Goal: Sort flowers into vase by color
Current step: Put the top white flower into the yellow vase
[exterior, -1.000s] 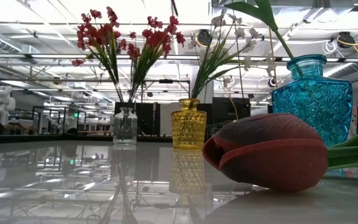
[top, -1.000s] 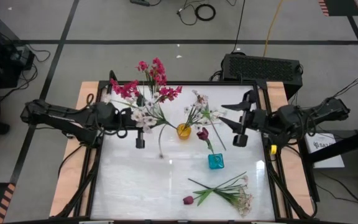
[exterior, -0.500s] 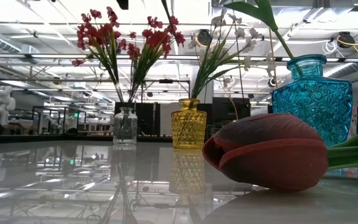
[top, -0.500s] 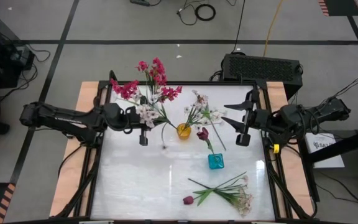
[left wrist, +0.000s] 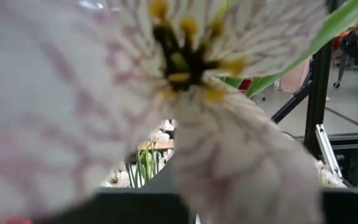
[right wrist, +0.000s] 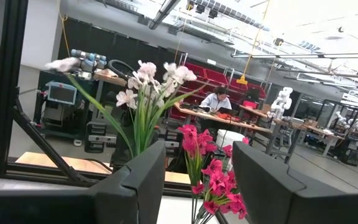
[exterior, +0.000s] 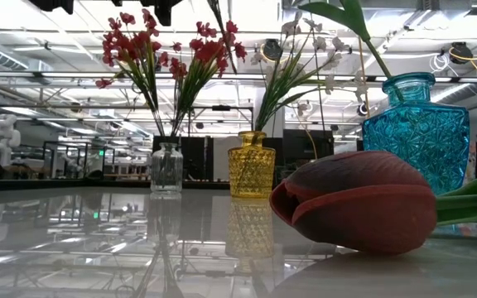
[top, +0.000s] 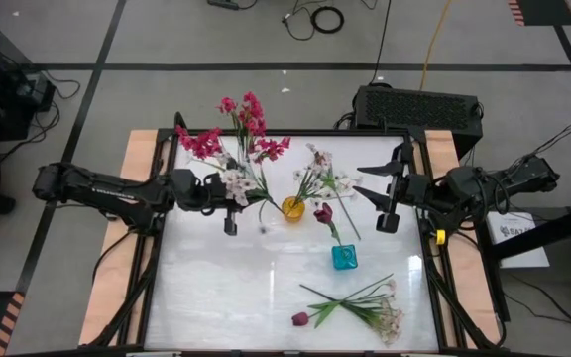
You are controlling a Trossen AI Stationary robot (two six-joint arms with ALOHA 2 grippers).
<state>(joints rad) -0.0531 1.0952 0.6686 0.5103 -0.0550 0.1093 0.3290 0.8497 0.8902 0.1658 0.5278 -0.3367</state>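
A: Where is the white-blossom sprig [top: 238, 182] that is being carried?

B: In the left gripper [top: 228, 198], whose fingers are pressed together on the stem just under the blossoms. It hangs above the tabletop [top: 226, 297], between the clear glass vase [top: 234, 164] of magenta-pink flowers [top: 249, 119] and the yellow vase [top: 292, 208].

A: And its long axis?

B: From above, the blossoms sit at the gripper, and the thin green stem trails away towards the yellow vase and down, its free end close to that vase's near side. So the sprig is tilted, bloom end towards the left arm, stem tip towards the middle of the tabletop. In the left wrist view one white blossom fills much of the picture.

A: Which way does the target lie?

B: The yellow vase already holds white blossoms [top: 320, 171], so I judge it the goal. It lies just beside the stem tip, on the side away from the left arm. The stem would need bringing more upright over the mouth.

A: The right arm?

B: The right gripper [top: 389, 203] waits, fingers spread and empty, near the tabletop's right edge. The left is nearer the yellow vase.
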